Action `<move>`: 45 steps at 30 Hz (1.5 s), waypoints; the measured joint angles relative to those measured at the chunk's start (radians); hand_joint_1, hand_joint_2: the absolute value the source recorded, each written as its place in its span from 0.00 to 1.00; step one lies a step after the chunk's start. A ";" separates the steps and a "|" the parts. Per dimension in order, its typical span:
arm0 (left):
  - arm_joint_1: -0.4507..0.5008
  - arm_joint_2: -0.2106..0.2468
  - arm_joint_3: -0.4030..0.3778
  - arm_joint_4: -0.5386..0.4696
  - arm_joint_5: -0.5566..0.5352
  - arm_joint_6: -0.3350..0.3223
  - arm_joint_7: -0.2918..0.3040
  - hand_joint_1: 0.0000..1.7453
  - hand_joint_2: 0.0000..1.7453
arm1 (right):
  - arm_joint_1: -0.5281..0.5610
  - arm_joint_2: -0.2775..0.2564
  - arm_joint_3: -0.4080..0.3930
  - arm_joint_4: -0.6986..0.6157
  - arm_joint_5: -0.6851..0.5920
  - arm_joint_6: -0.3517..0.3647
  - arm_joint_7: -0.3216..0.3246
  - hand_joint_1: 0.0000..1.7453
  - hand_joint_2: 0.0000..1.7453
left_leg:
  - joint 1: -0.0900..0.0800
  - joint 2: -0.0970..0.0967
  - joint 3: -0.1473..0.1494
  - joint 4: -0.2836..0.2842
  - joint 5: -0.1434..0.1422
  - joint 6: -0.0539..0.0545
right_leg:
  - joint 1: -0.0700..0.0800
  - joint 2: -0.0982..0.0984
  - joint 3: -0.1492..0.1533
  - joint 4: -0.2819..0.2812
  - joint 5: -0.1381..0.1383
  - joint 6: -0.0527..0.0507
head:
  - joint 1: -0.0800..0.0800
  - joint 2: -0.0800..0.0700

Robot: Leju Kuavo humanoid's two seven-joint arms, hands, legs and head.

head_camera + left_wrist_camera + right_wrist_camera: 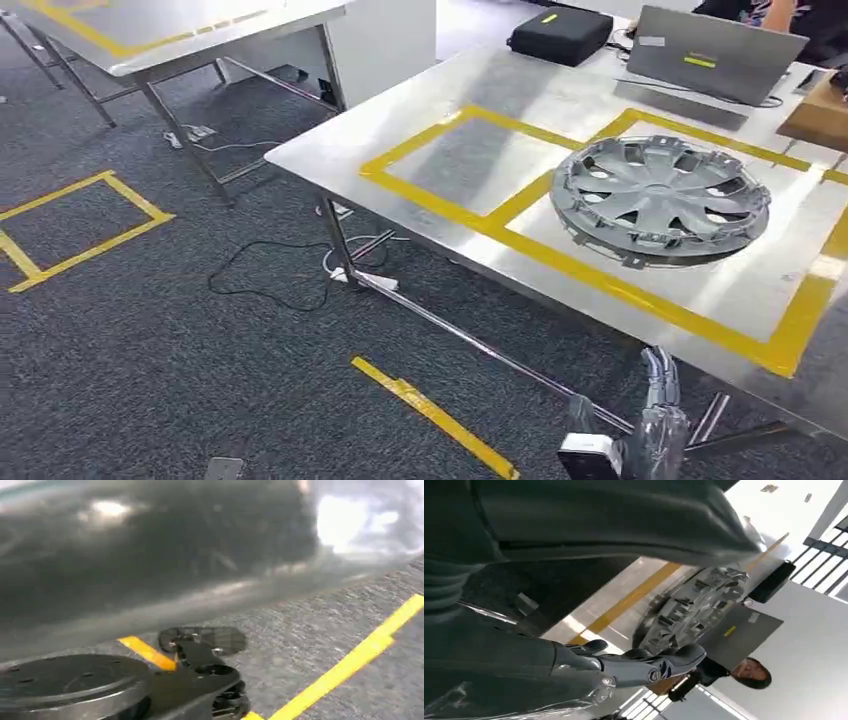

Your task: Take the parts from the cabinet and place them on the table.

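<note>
The hubcap [660,200] is lying flat on the steel worktop [480,85], right of centre in my head view, sitting mostly inside the right-hand box of yellow tape [640,290], with its left rim over the dividing line. I am reading the frame from the left: at the far left a yellow tape square [75,225] is marking the grey carpet [150,370], and in the upper left a second steel table [180,40] is showing its own yellow outline. Near the middle a black cable [270,275] is looping over the carpet to a white power strip [365,280] beside the worktop's leg, and a short yellow strip [435,415] is lying lower down. Along the top right a black case [560,35] and a grey laptop [715,50] are sitting on the far end of the worktop, with a person's dark sleeve [820,25] showing behind the laptop.

At the lower right my right arm is coming up just below the worktop's near edge. In the right wrist view the right hand [634,665] is holding nothing, its fingers stretched out and apart, with the hubcap [694,607] lying beyond them on the worktop. In the left wrist view the left hand [200,670] is hanging over the carpet and yellow tape; I cannot tell whether its fingers are spread or curled, since the picture is blurred.
</note>
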 joint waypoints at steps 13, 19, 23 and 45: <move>-0.005 -0.003 0.000 0.000 -0.014 -0.009 -0.005 0.00 0.00 | -0.103 -0.002 -0.060 0.270 -0.024 0.000 0.003 0.00 0.00 | 0.028 0.086 0.178 -0.044 -0.088 -0.005 | 0.004 -0.143 -0.111 0.046 0.075 0.048 | -0.011 0.000; -0.001 -0.004 0.001 0.000 -0.027 -0.014 -0.005 0.00 0.00 | -0.281 -0.034 -0.266 0.800 -0.081 0.049 -0.062 0.00 0.00 | 0.012 0.029 0.148 -0.049 -0.055 0.039 | -0.003 -0.022 -0.256 0.359 -0.087 0.056 | -0.008 0.000; 0.005 -0.004 0.001 0.000 -0.030 -0.014 -0.005 0.00 0.00 | -0.336 -0.061 -0.366 1.045 -0.085 0.052 -0.050 0.00 0.00 | -0.003 -0.030 0.148 -0.047 -0.051 0.041 | 0.006 0.011 -0.140 0.138 0.055 0.028 | -0.007 0.000; 0.011 -0.004 0.001 0.000 -0.039 0.021 0.025 0.00 0.00 | -0.408 -0.068 -0.459 1.353 -0.036 0.219 0.335 0.00 0.00 | 0.001 0.080 0.098 -0.035 -0.023 0.036 | 0.007 -0.121 -0.078 0.056 0.013 0.045 | -0.028 0.000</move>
